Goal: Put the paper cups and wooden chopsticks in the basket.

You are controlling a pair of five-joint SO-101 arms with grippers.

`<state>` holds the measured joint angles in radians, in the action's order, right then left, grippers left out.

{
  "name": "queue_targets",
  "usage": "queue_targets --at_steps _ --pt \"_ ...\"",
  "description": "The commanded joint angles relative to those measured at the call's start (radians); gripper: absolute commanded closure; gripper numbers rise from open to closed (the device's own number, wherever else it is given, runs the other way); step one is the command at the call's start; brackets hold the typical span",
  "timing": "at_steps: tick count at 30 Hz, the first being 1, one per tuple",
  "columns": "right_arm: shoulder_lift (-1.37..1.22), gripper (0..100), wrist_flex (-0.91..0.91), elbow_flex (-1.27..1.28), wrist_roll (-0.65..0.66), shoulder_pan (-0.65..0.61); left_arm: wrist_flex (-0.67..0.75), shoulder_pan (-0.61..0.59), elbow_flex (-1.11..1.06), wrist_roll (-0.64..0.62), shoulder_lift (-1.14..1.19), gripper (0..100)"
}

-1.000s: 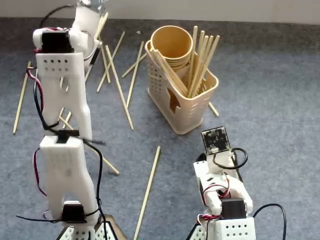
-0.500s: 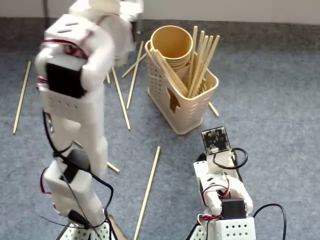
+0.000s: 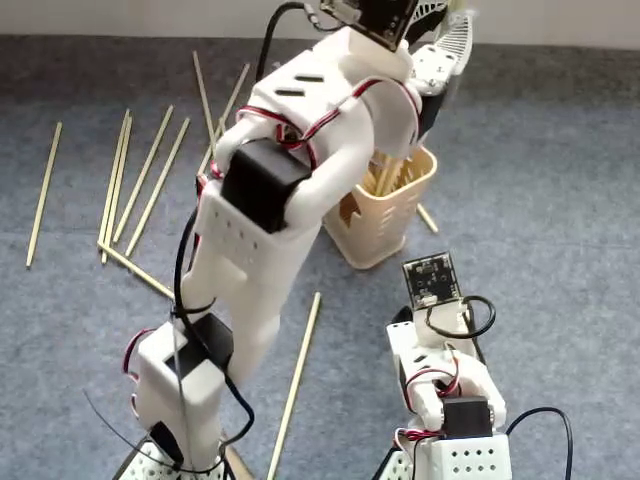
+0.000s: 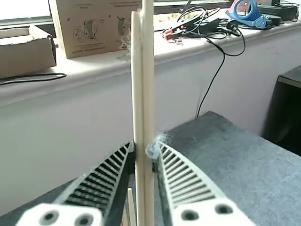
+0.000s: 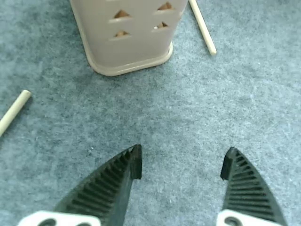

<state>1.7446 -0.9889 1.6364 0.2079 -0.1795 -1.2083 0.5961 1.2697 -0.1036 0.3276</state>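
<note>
My left gripper (image 4: 143,146) is shut on two wooden chopsticks (image 4: 143,70) that stand upright between its fingers. In the high view the left arm arches over the cream basket (image 3: 385,215), with its gripper (image 3: 445,45) above the basket's far side. The arm hides much of the basket's top and of what is in it. Several loose chopsticks (image 3: 130,180) lie on the grey mat at the left, and one more (image 3: 300,370) lies in front of the basket. My right gripper (image 5: 183,162) is open and empty, low over the mat just short of the basket's base (image 5: 124,42).
A short chopstick (image 5: 202,26) lies beside the basket's right corner, also seen as a chopstick end (image 3: 427,217) in the high view. The right arm (image 3: 445,400) sits at the front right. Bare mat stretches to the right of the basket.
The left arm has swung from the far left of the table across to above the basket. The loose chopsticks it covered at the left now show. The right arm has not moved.
</note>
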Motion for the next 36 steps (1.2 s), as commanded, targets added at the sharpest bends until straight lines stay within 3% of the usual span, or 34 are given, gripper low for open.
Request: queue_targets --at_steps 1,6,16,26,33,36 --pt "0.01 72.4 -0.004 -0.002 -0.003 -0.01 0.026 -0.039 0.005 0.012 0.027 100" --pt "0.01 72.4 -0.004 -0.002 -0.003 -0.01 0.018 -0.099 0.005 0.012 0.074 99" --pt "0.01 72.4 -0.004 -0.002 -0.003 -0.01 0.017 -0.094 0.001 0.002 0.082 93" --pt "0.01 72.4 -0.004 -0.002 -0.003 -0.01 -0.011 -0.104 -0.001 -0.184 0.085 88" --pt "0.01 72.4 -0.004 -0.002 -0.003 -0.01 -0.038 -0.107 0.004 -0.189 0.079 88" --pt "0.01 72.4 -0.004 -0.002 -0.003 -0.01 -0.107 -0.182 0.044 -0.189 0.051 88"
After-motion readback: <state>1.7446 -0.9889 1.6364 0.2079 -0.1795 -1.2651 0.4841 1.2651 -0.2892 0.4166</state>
